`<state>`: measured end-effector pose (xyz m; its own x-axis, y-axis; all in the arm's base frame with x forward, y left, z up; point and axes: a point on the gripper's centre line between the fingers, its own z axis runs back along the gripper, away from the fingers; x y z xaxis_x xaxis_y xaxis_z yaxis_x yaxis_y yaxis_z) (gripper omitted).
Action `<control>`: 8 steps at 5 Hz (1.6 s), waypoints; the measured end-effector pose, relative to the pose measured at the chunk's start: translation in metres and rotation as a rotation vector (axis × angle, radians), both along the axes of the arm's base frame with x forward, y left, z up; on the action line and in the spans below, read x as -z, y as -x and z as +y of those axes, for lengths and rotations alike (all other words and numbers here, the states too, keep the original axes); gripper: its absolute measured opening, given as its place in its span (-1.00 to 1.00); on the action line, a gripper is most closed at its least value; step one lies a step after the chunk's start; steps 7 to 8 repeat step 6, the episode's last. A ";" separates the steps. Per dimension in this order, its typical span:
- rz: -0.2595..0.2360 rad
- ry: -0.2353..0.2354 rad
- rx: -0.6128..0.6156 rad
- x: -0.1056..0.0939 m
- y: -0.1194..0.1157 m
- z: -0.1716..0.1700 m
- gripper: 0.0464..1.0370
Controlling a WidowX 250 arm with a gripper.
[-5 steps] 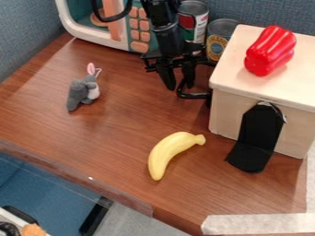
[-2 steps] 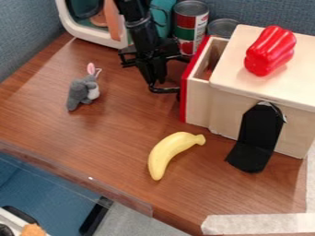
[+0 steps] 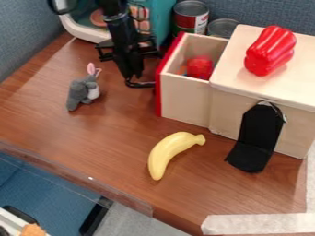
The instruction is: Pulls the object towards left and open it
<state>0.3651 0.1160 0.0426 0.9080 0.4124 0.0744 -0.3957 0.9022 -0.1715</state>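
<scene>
The gripper [image 3: 133,73] hangs left of the drawer, at the black curved handle [image 3: 141,85] on its front. The drawer [image 3: 184,97], pale wood with a red front panel, stands out to the left from the wooden box [image 3: 231,120]. Its open top shows a red object [image 3: 199,67] inside and a bit of blue and orange beside it. Whether the gripper holds the handle or just hooks it, I cannot tell.
A red pepper [image 3: 269,50] lies on the box's lid, and a black stand [image 3: 257,138] leans at its front. A yellow banana [image 3: 167,152] and a grey plush rabbit [image 3: 82,92] lie on the table [image 3: 111,129]. Cans [image 3: 190,18] and a toy microwave [image 3: 83,34] stand behind.
The gripper has moved left with the handle. The drawer has slid left out of the box, where it was shut a second ago, and its inside has come into view.
</scene>
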 end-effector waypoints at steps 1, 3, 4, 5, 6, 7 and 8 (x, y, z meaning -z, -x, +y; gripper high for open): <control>0.003 0.002 0.004 -0.002 0.000 0.000 -0.62; -0.062 -0.059 0.094 -0.041 -0.012 -0.012 0.51; -0.161 -0.126 0.174 -0.092 -0.010 -0.025 0.93; -0.205 -0.152 0.229 -0.118 -0.002 -0.039 0.93; -0.232 -0.166 0.267 -0.133 0.002 -0.050 0.93; -0.232 -0.166 0.267 -0.133 0.002 -0.050 0.93; -0.232 -0.166 0.267 -0.133 0.002 -0.050 0.93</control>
